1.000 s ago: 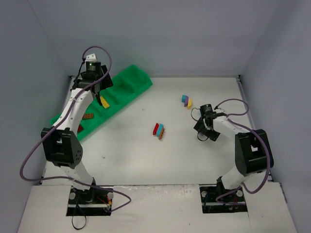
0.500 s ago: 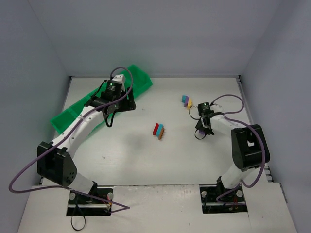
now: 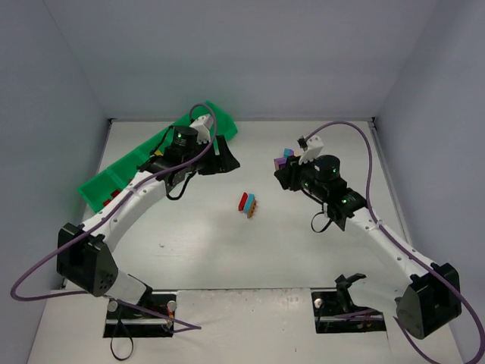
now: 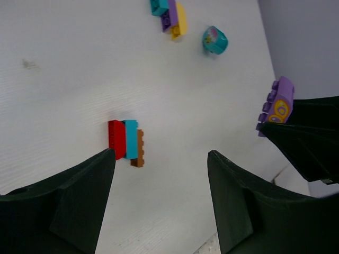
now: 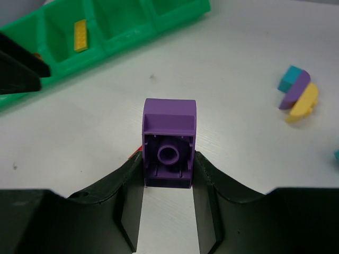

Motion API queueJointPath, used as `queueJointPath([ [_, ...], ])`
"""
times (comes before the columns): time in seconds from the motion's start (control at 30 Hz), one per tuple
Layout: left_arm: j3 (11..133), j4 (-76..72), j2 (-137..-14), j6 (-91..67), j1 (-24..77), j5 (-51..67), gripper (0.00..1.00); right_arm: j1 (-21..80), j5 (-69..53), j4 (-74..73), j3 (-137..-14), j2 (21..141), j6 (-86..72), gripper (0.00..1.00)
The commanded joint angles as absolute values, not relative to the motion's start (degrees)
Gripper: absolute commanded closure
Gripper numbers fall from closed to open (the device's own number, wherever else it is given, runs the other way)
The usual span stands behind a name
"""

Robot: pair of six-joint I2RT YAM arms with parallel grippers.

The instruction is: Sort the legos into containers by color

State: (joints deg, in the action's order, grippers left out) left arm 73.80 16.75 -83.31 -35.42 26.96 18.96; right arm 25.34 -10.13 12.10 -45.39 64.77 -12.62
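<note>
My right gripper [image 5: 168,165] is shut on a purple lego [image 5: 169,142], held above the table with its hollow underside facing the camera; from above the gripper [image 3: 282,173] and the purple lego [image 3: 279,162] sit right of centre. A red, teal and brown stack [image 3: 248,204] lies mid-table and also shows in the left wrist view [image 4: 126,142]. A teal, purple and yellow stack [image 5: 297,92] lies farther back. My left gripper [image 4: 160,159] is open and empty, hovering near the red stack. The green tray [image 3: 114,173] lies at the left; one compartment holds a yellow lego [image 5: 80,35].
A small round teal piece [image 4: 214,40] lies near the teal, purple and yellow stack [image 4: 169,13]. The left arm [image 3: 144,189] stretches across in front of the tray [image 5: 159,24]. The grey walls close in the back and both sides.
My left arm swung from over the tray toward the table's middle. My right arm stretched out and moved up and left, with the purple lego lifted in its jaws.
</note>
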Motion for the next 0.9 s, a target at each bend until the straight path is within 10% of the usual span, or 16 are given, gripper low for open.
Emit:
queueJointPath([
  [0.0, 77.1, 7.7, -84.1, -38.8, 28.7, 27.1, 0.36, 26.4, -20.2, 15.9, -48.8, 64.8, -6.9, 1.0],
  [0.87, 81.6, -2.2, -90.9, -42.9, 35.9, 29.3, 0.37, 28.6, -25.9, 16.0, -53.6, 67.8, -4.5, 0.97],
])
